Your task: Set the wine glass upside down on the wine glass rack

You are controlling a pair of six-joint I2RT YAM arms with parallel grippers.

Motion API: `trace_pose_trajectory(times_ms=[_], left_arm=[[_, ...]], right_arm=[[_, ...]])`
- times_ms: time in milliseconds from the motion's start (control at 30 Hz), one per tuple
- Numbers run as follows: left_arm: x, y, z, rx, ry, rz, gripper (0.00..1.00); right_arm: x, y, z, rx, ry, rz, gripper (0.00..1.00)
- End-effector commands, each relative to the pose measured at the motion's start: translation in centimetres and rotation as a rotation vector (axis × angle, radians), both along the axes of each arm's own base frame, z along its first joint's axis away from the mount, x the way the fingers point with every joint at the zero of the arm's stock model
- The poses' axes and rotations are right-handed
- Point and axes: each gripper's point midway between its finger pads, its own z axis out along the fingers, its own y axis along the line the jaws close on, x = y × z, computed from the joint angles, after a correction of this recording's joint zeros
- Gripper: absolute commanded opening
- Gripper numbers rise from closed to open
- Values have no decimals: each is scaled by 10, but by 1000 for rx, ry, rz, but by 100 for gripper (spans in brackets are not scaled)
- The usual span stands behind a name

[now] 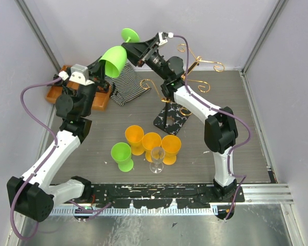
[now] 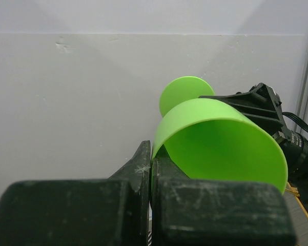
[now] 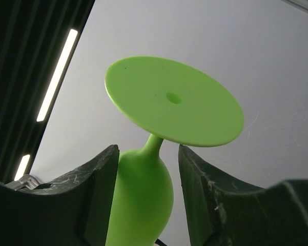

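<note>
1. The wine glass (image 1: 114, 60), bright green, is held in the air above the back left part of the surface (image 1: 235, 102). It is tilted, with its foot toward the back wall and its open mouth facing down and to the left.
2. The glass is to the left of the wine glass rack (image 1: 175, 122) and clear of it. No part of the glass touches the gold wire arms.
3. The left gripper (image 1: 103, 69) has its jaws clenched on the rim of the bowl. The left wrist view shows the thin green wall (image 2: 220, 148) pinched between the two fingers (image 2: 151, 164).
4. The right gripper (image 1: 129, 48) reaches in from the rack side. Its jaws stand apart, one on each side of the bowl's narrow end just below the foot (image 3: 174, 102). The right wrist view shows a thin gap at one finger (image 3: 194, 174), so there is no firm clamp.
5. The rack stands on its black speckled base at the centre right of the surface, behind the right arm.
6. A striped cloth (image 1: 128, 84) lies under the raised glass, beside an orange-brown tray (image 1: 55, 91).
7. Nearer the arm bases stand three orange cups (image 1: 151, 141), a second green glass (image 1: 122, 154) and a clear glass (image 1: 157, 156), grouped closely.
</note>
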Motion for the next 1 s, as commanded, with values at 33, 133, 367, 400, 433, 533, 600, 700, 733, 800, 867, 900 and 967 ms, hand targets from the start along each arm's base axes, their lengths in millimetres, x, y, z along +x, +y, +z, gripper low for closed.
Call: trace_pose_trajectory(times_ms=[33,133,367,400,433,533,600,700,733,800,867,900,967], left_arm=[[-9,1,10,-44,-43,-21,0],[-10,0,9,-44,-43,-28,0],[-12,-5,4,-47,-30,-62,0],[-12,-5,3,-50,-27,-67,0],[-13,-5,3,-54,-26,-68,1],[-12,-6,-1,-52,-18,-70,18],[-13,-8,-3,-42,-15,-82,33],[-15,-13,-13,-11,13,-106,54],[-15,-14,-17,-3,26,-110,57],[-16,-14,-29,4,57,-113,62],[-18,-12,-40,-1,87,-110,65],[-20,-11,-45,-1,101,-110,67],[-25,-9,-54,4,122,-110,70]], right_arm=[[-14,-11,37,60,-96,-28,51],[-14,-11,37,57,-98,-33,46],[-15,-12,40,56,-115,-49,32],[-15,-12,40,55,-120,-52,30],[-16,-13,42,54,-125,-55,27],[-20,-15,47,50,-147,-66,20],[-21,-16,51,40,-164,-81,15],[-21,-19,60,1,-209,-123,11],[-21,-20,64,-19,-230,-140,9],[-20,-23,73,-71,-279,-193,7],[-17,-31,80,-124,-322,-256,5],[-15,-36,83,-148,-341,-290,3],[-7,-49,86,-204,-364,-359,1]])
